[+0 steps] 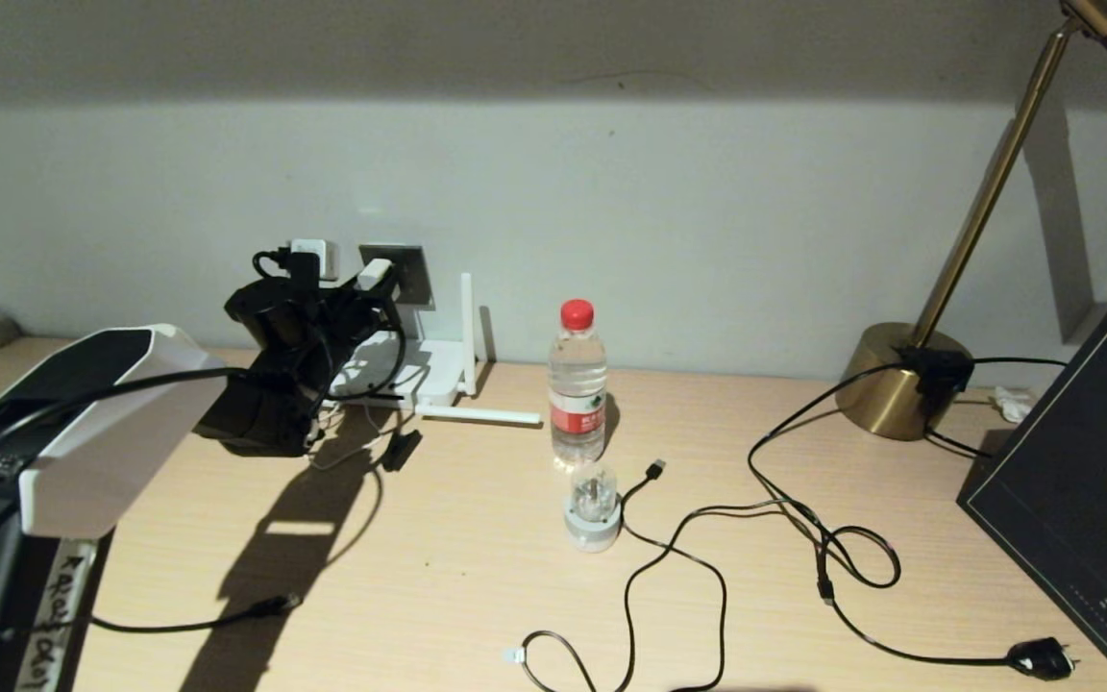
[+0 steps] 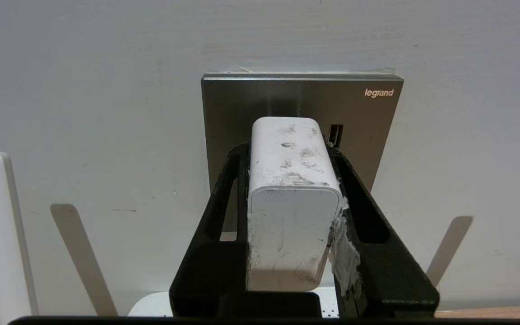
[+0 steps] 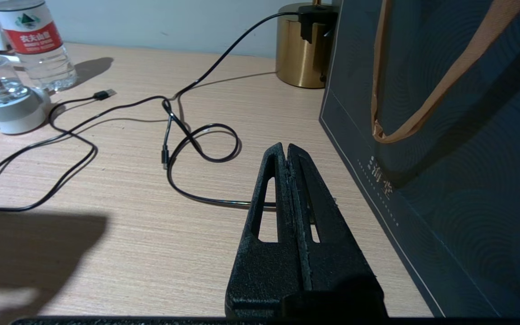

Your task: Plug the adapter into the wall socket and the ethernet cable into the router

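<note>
On the desk point(image 1: 477, 577) the router point(image 1: 419, 375) sits against the wall under the socket point(image 2: 303, 97). The left hand point(image 2: 289, 155) grips the adapter point(image 2: 291, 198), its front end at the socket face. The right hand point(image 3: 285, 151), closed and empty, hovers over the desk beside a dark bag point(image 3: 445, 135).
</note>
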You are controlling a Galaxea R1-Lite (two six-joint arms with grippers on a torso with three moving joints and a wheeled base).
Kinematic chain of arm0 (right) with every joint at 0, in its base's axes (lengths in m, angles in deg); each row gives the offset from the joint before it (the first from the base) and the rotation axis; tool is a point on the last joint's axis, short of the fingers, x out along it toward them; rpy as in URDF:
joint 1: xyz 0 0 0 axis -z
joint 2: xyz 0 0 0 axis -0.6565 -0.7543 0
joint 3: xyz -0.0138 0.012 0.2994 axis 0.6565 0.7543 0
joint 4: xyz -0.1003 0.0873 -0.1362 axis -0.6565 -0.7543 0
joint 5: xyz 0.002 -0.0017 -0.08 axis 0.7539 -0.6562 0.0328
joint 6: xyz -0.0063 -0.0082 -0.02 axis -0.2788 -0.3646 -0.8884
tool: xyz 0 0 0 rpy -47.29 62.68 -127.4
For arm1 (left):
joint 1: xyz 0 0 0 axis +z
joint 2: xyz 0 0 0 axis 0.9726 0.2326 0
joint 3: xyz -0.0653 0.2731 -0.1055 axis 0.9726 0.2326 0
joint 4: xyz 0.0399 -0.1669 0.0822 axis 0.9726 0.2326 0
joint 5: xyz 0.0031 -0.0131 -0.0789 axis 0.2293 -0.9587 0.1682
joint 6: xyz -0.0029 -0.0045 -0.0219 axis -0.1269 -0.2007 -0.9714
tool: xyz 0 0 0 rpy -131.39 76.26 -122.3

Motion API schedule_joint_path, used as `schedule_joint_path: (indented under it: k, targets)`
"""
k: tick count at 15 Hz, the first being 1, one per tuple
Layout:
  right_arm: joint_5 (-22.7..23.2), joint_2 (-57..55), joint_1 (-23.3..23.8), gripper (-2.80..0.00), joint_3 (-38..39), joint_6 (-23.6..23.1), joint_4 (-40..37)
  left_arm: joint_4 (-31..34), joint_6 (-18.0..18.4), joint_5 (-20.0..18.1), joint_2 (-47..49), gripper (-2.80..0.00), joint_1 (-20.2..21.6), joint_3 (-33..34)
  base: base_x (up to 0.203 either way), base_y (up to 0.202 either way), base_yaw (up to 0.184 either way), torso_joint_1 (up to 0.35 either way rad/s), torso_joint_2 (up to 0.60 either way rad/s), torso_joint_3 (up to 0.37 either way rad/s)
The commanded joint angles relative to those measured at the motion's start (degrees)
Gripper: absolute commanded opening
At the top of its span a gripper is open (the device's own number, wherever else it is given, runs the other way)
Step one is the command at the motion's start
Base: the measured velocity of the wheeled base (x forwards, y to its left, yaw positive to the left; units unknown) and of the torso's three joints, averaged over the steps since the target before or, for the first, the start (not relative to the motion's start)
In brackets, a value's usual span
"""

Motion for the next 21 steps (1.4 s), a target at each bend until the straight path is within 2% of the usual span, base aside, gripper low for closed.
schedule_joint_path:
  k: [1,7,21]
  targets:
    - [0.02,-0.06,-0.02,-2.8,2.02,-0.02,0.05,0.4,0.17,-0.08,-0.61,-2.8,0.14,-0.36,0.0,0.0,0.0,0.0,0.0,0.0]
    - [0.02,-0.06,-0.02,-2.8,2.02,-0.02,0.05,5.64,0.27,-0.25,-0.07,-2.8,0.3,-4.29,0.0,0.0,0.0,0.0,0.0,0.0]
    - [0.02,-0.06,-0.02,-2.8,2.02,-0.02,0.05,2.99,0.35,0.1,4.01,-2.8,0.21,-4.29,0.0,0.0,0.0,0.0,0.0,0.0]
